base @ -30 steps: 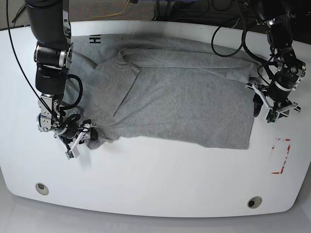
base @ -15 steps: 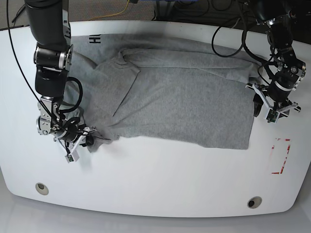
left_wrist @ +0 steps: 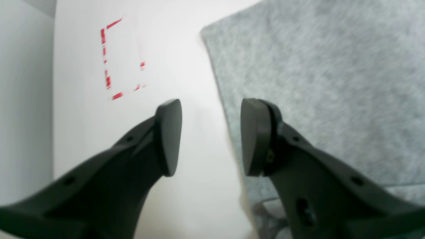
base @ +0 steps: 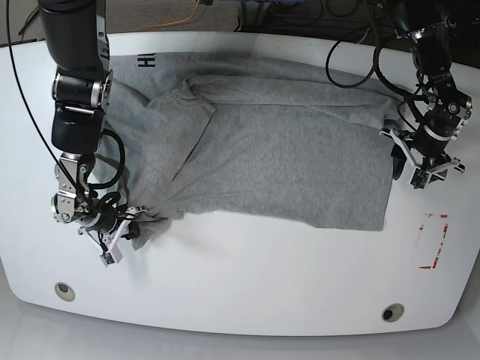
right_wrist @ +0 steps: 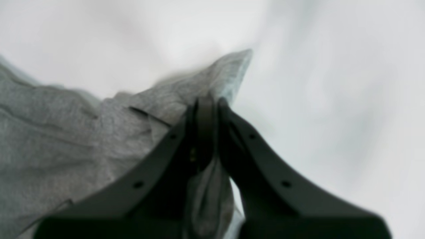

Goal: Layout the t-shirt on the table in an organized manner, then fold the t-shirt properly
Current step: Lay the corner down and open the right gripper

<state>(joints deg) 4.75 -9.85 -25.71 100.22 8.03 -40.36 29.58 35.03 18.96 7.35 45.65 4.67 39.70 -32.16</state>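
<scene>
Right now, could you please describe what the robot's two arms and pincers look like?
Both arms are black tubes with silver joint bands and loose black cables. The right pincer and left pincer have matte black, curved, tapering fingers with small screw holes. White brackets sit at both wrists.

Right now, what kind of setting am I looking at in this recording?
Probably a robotics lab or test bench rather than a home: two black robot arms work over a glossy white table with a red outline mark, loose cables trail at the back, and a grey t-shirt lies spread out.
</scene>
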